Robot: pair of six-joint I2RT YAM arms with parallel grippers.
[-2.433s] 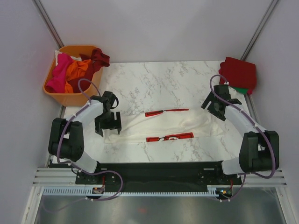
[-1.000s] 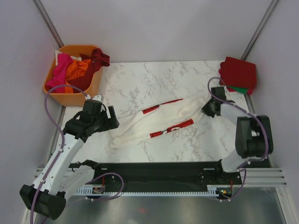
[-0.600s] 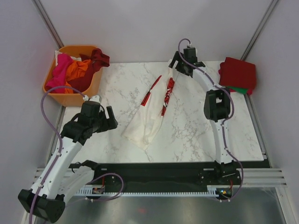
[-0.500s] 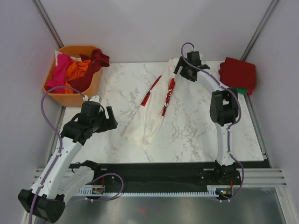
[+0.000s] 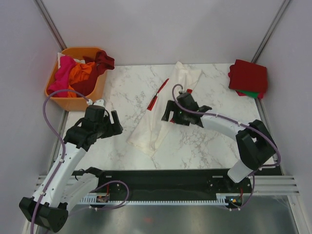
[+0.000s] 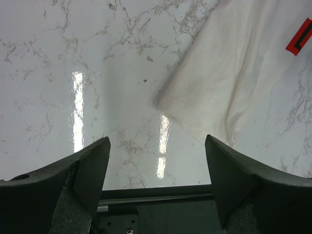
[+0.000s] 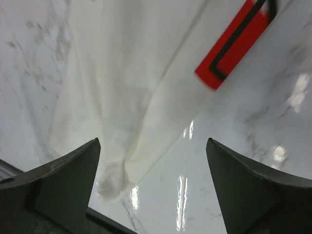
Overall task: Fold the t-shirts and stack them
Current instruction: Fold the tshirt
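On the glossy white marble table (image 5: 214, 141), one cream tee (image 5: 148, 131) was spread as a long, narrow, creased strip, running diagonally from the far edge towards the near left. Red print (image 5: 157, 95) was seen along its left side. At the far right corner at least three folded tees were stacked, a dark red tee (image 5: 248, 74) over a green tee (image 5: 252, 93) and a brighter red tee, of which only the edges were shown. Beside the far left corner one orange plastic basket (image 5: 61, 101) was filled with at least four crumpled shirts: a pink tee (image 5: 61, 78), an orange tee (image 5: 80, 72), a dark red tee (image 5: 100, 61) and a white tee. Two grippers were seen. The left gripper (image 5: 116, 124) was held wide open above bare marble just left of the cream tee's near end, with nothing gripped or touched. The right gripper (image 5: 169, 113) was likewise spread wide over the middle of the strip, beside the print, and nothing was held between its fingers
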